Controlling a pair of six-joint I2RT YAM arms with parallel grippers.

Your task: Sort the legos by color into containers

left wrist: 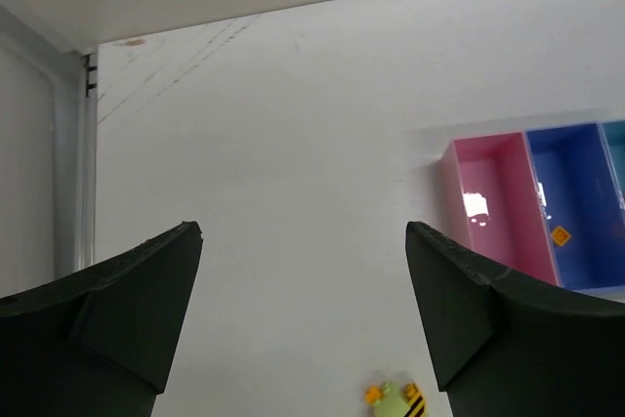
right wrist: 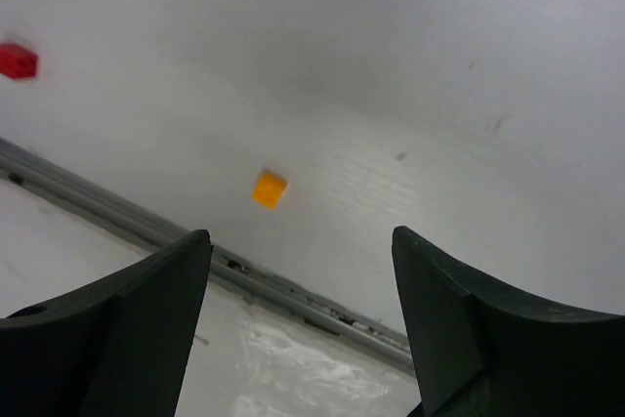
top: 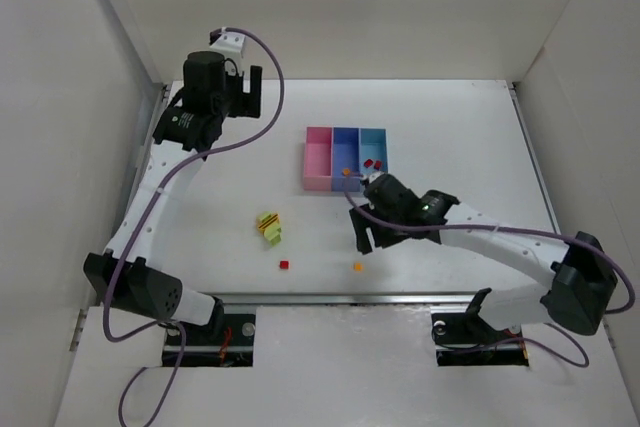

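"Where are the containers [top: 318, 185]?"
"Far centre of the tabletop [top: 450, 127], long axis left to right: pink, blue-violet, light blue. An orange piece [top: 347, 172] lies in the middle bin, two red pieces [top: 372, 163] in the right one."
"And loose legos?"
"Yellow-green clump [top: 269, 227], red brick [top: 284, 265] and orange brick [top: 358, 267], all nearer."
"Fingers?"
"Left fingers [left wrist: 146, 290] and right fingers [right wrist: 146, 300] both spread apart, holding nothing."

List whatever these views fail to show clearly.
- Left wrist view: light blue bin cut off by the right edge; yellow-green clump cut off by the bottom edge.
- Right wrist view: red brick blurred, clipped by the left edge.
- Top view: light blue bin's near end hidden by the right arm.
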